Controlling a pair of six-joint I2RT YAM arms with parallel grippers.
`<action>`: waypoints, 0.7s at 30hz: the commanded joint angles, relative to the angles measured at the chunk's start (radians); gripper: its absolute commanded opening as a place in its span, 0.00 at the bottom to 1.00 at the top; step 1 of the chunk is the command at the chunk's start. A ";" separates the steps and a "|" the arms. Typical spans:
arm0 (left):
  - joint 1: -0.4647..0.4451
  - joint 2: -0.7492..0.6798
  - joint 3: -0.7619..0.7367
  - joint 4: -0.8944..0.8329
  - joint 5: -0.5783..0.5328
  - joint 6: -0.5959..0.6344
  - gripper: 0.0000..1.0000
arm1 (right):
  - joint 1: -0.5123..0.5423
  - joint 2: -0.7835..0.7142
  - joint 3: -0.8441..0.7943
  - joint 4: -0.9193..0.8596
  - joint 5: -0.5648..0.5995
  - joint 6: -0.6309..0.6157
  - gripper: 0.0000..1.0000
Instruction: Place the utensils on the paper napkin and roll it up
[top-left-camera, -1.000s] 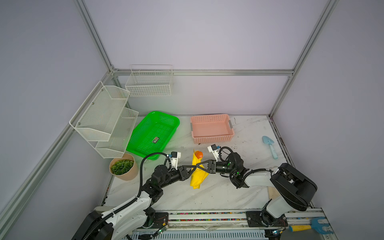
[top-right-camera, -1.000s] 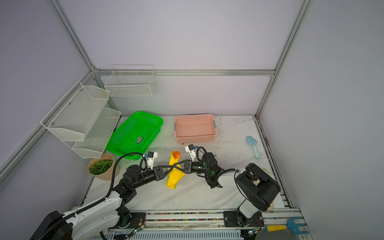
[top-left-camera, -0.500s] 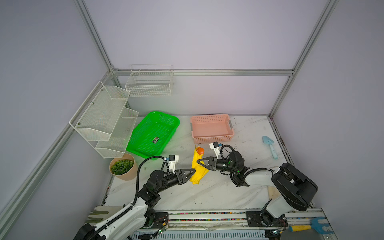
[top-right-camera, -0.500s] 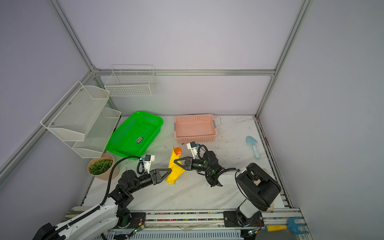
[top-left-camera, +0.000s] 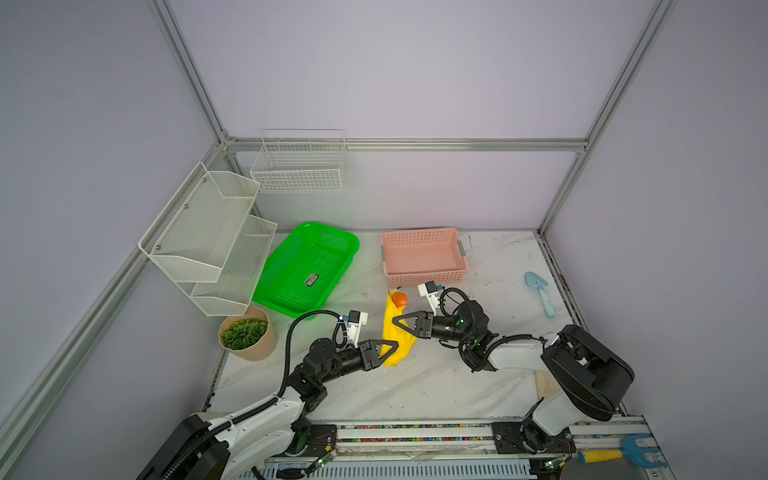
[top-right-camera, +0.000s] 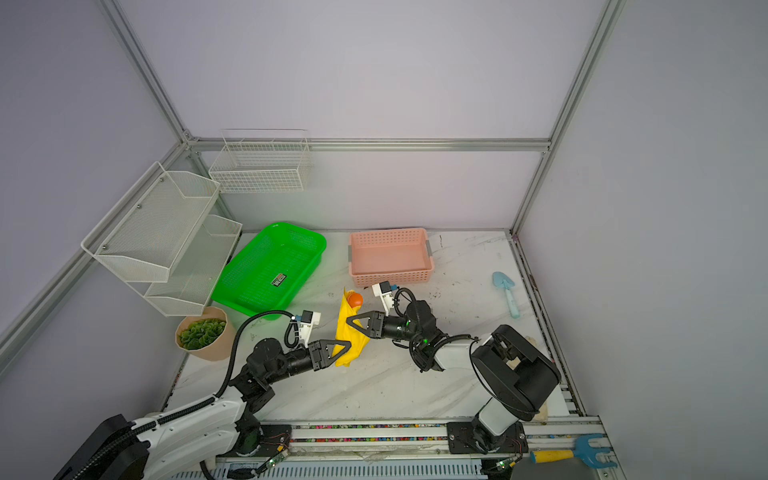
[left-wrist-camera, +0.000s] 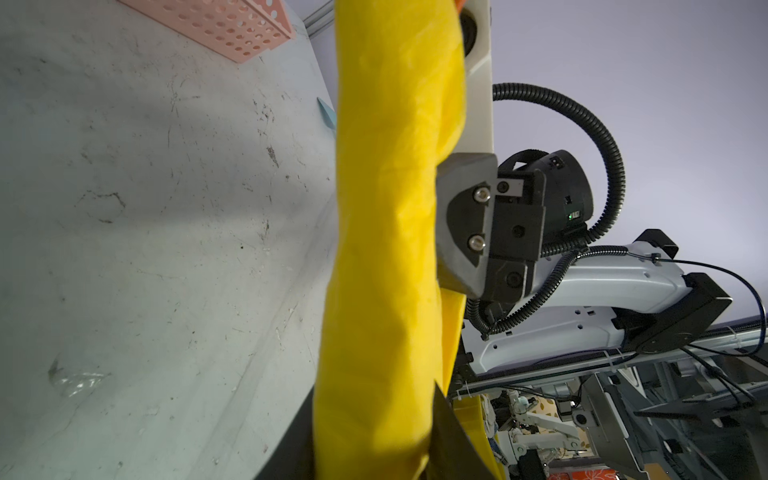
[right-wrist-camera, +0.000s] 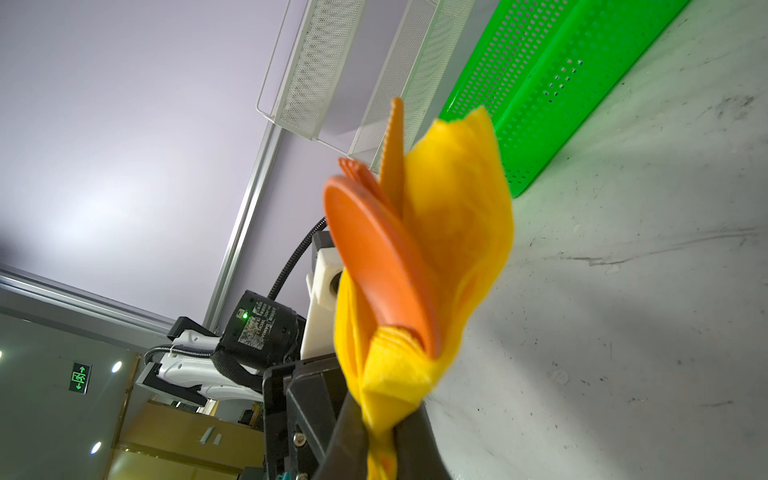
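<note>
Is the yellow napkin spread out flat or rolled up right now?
Rolled up: the paper napkin forms a narrow tube, the orange spoon poking out one end, right gripper pinching it.

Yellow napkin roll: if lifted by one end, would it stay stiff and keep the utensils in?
Likely floppy: the paper napkin shows creases and crumples flat where the right hand pinches it. The spoon inside probably stiffens it. Its end gapes open, so the spoon might slide out if tipped.

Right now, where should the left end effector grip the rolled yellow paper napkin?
Probably the near end, from the left, across the roll. The rolled yellow paper napkin runs front to back, orange plastic utensils poke out its far end, and the right end effector pinches its middle.
</note>
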 joint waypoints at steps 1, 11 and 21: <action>-0.009 -0.005 -0.009 0.039 0.014 0.005 0.26 | -0.002 -0.002 0.033 0.054 0.011 0.013 0.00; -0.007 -0.036 -0.006 0.005 -0.007 0.017 0.11 | -0.002 -0.013 0.033 0.042 0.009 -0.002 0.23; -0.007 -0.082 -0.006 -0.006 -0.023 0.009 0.09 | -0.003 -0.031 0.032 0.038 -0.045 -0.028 0.52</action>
